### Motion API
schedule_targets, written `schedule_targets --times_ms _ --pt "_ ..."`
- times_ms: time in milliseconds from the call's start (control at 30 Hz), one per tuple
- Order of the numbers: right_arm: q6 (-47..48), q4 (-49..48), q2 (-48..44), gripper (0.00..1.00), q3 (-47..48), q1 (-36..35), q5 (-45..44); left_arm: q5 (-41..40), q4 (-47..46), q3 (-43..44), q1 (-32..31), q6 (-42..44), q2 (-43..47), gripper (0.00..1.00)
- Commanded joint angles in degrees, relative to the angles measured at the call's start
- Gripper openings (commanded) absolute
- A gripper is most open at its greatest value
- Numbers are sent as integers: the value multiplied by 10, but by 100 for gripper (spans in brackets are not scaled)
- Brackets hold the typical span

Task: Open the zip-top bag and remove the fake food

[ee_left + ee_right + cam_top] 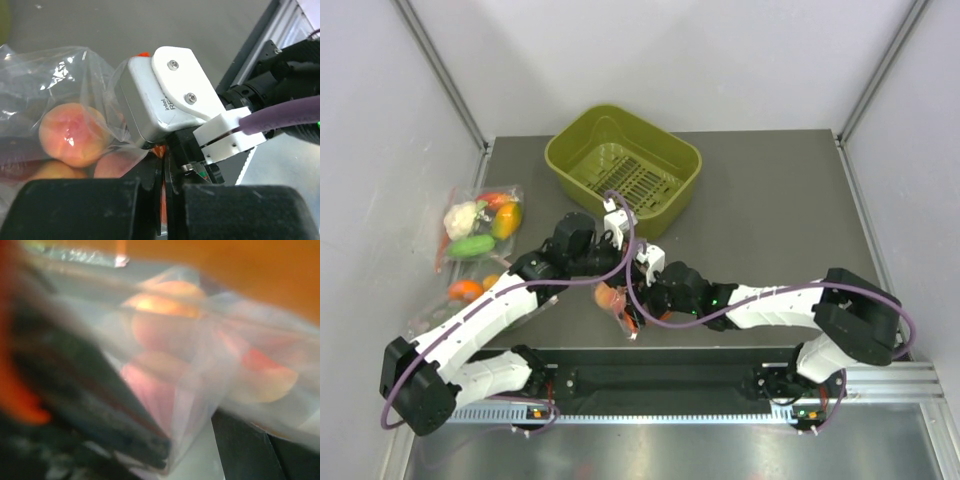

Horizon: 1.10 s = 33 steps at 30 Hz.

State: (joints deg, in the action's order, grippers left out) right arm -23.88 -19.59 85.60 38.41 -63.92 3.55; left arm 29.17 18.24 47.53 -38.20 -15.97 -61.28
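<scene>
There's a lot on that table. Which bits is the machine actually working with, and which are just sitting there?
Part of the job:
- zip bag, clear with an orange strip
- peaches inside it

Just lying about:
- bag of vegetables, far left
- bag with orange pieces, just below it
- green basket, at the back

We see an olive-green slotted basket (672, 205) standing at the far middle of the dark grey table (770, 210). At the table's left edge lies a clear bag (505, 195) showing white cauliflower (461, 217) and a green cucumber (471, 246). Just nearer than it we see a second clear bag (440, 312) with an orange piece (465, 290) inside.
</scene>
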Motion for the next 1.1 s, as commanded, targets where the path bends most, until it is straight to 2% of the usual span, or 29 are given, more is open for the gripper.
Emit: schedule_targets --times_ms 0,67,133,167,200,300,533,667,1067 --pt "10 35 39 84 43 -33 -10 29 -78 5 -8 -10 17 0" --pt "7 35 49 84 41 -38 -19 29 -79 5 -8 -9 19 0" --pt "4 34 54 76 40 -38 -14 28 -76 5 -8 -6 19 0" --pt "2 34 56 68 39 -39 -7 25 -75 5 -8 -6 19 0" --pt "1 32 55 48 35 -40 -7 22 -73 5 -8 -6 20 0" --pt "-3 24 37 33 18 -42 -7 -4 -59 5 -8 -2 19 0" --pt "-6 36 -89 29 -34 -44 -32 -85 -1 18 -8 7 2 0" --pt "-5 64 -183 29 -54 -45 -77 -95 6 19 -7 8 1 0" --pt "-6 161 -339 31 -67 -45 -226 -97 23 16 -6 20 12 0"
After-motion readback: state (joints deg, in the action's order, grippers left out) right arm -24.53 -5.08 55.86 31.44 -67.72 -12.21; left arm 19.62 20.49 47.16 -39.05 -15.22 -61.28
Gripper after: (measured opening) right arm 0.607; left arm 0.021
